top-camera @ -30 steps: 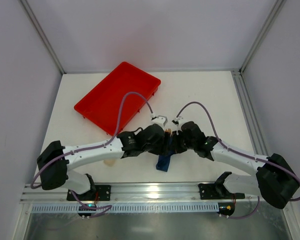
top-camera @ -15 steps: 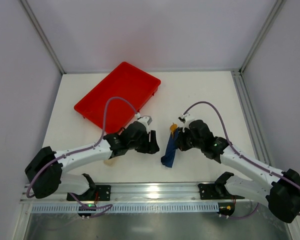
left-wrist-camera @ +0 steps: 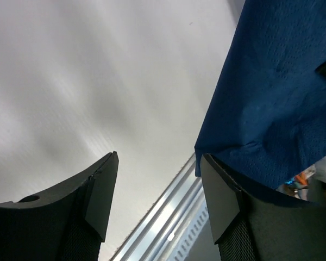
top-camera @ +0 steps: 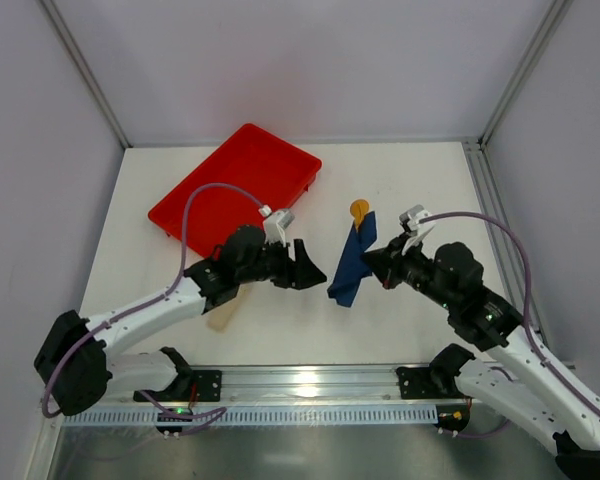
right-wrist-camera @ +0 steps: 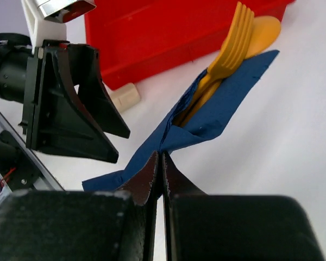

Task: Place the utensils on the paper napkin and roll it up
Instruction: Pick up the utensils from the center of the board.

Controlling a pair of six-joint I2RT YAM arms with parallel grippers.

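A red rectangular tray (top-camera: 235,190) lies empty on the white table (top-camera: 420,180), in the far-left area, set diagonally to the table edges. A pale beige flat strip (top-camera: 218,318) lies nearer the front, only partly visible. An aluminium rail (top-camera: 310,378) runs along the near edge.

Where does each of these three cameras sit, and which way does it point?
Top external: fixed above and behind the arms, looking down at the table; both arms show.
Left wrist: on the left arm, looking past its open left end effector at the paper napkin.
Right wrist: on the right arm, looking past its right end effector, shut on the paper napkin, toward utensils and red tray.
Shared: all three show the paper napkin.
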